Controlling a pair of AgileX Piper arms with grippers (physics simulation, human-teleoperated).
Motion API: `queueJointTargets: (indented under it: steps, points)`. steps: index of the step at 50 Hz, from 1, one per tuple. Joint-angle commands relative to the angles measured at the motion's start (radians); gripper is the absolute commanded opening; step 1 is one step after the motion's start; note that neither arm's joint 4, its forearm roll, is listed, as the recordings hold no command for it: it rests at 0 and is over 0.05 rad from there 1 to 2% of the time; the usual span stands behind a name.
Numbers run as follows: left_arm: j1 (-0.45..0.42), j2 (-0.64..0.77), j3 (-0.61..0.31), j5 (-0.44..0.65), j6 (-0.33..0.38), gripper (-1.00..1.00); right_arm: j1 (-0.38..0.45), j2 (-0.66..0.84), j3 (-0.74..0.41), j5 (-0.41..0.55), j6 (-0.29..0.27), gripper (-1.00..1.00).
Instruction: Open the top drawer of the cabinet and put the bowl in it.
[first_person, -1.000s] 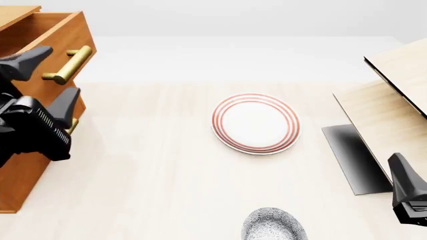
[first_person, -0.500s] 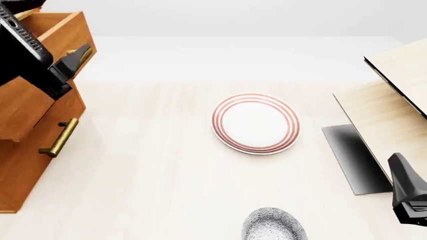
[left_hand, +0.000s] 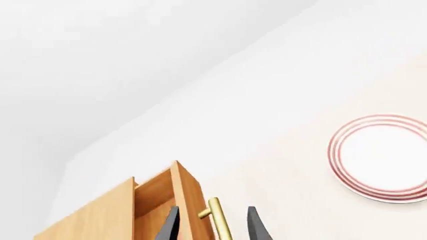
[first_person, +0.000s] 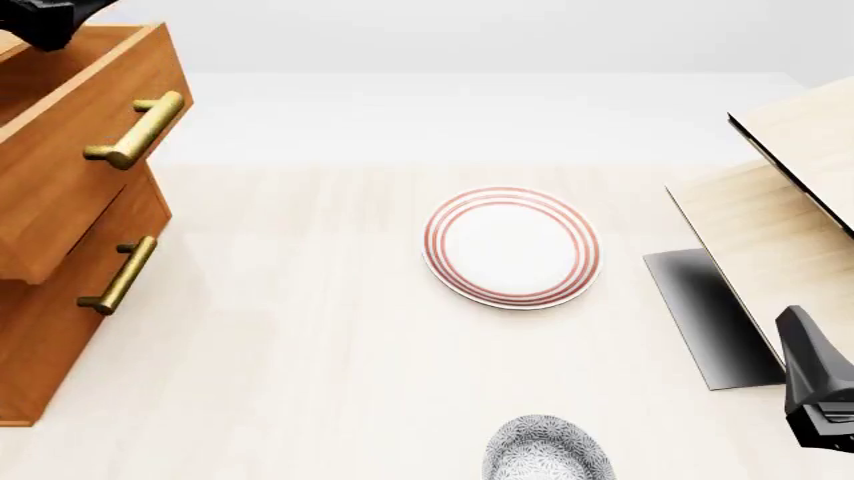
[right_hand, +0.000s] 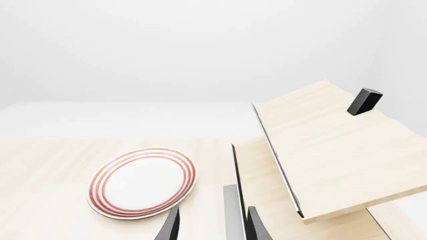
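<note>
the counter (first_person: 334, 380) is a pale wood surface carrying everything. at its right edge stands a pale light-wood structure (first_person: 787, 190) with slanted panels. at the left stands the cabinet (first_person: 54, 340), orange-brown, and the top drawer (first_person: 74, 150) juts out well past the drawer below, so it looks open; its brass bar handle (first_person: 134, 130) is free, nothing gripping it. a flat white plate with red rings (first_person: 511, 246) lies in the middle of the counter. the bowl (first_person: 547, 452), speckled grey, sits at the near edge, partly cut off by the frame, well apart from the cabinet and nearer the right arm.

the left gripper (left_hand: 212, 227) shows its fingers (left_hand: 169, 227) apart and holding nothing in its wrist view, looking past the drawer front; in the front view only a dark bit of it shows in the top left corner. the right gripper (right_hand: 212, 227) has its fingers (right_hand: 171, 226) apart too, empty, low at the right.

judging from this, the opening seems done and the bowl is yet to be fetched. risks: the bowl sits close to the counter's near edge, so a clumsy approach could nudge it off; a rim pinch on a deep round bowl may slip; and carrying it across, an arm could knock the plate or bump the drawer partly back in.
</note>
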Motion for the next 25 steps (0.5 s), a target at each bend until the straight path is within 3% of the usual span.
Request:
queueJointTargets:
  steps: [1,3,5,18,21,25]
  points:
    - [0.022,0.075,-0.124,0.178,-0.163,1.0,0.001,-0.001,0.001,0.0,0.001,1.0]
    - [0.062,0.084,-0.138,0.219,-0.162,1.0,0.001,-0.001,0.001,0.0,0.001,1.0]
    - [0.031,0.114,-0.179,0.247,-0.229,1.0,0.001,-0.002,0.001,0.0,0.002,1.0]
    - [0.064,0.169,-0.256,0.375,-0.35,1.0,0.001,-0.001,0.001,0.0,0.001,1.0]
    - [0.022,0.201,-0.285,0.392,-0.405,1.0,0.001,-0.001,0.001,0.0,0.001,1.0]
    - [0.067,0.189,-0.31,0.427,-0.429,1.0,0.001,-0.001,0.001,0.0,0.001,1.0]
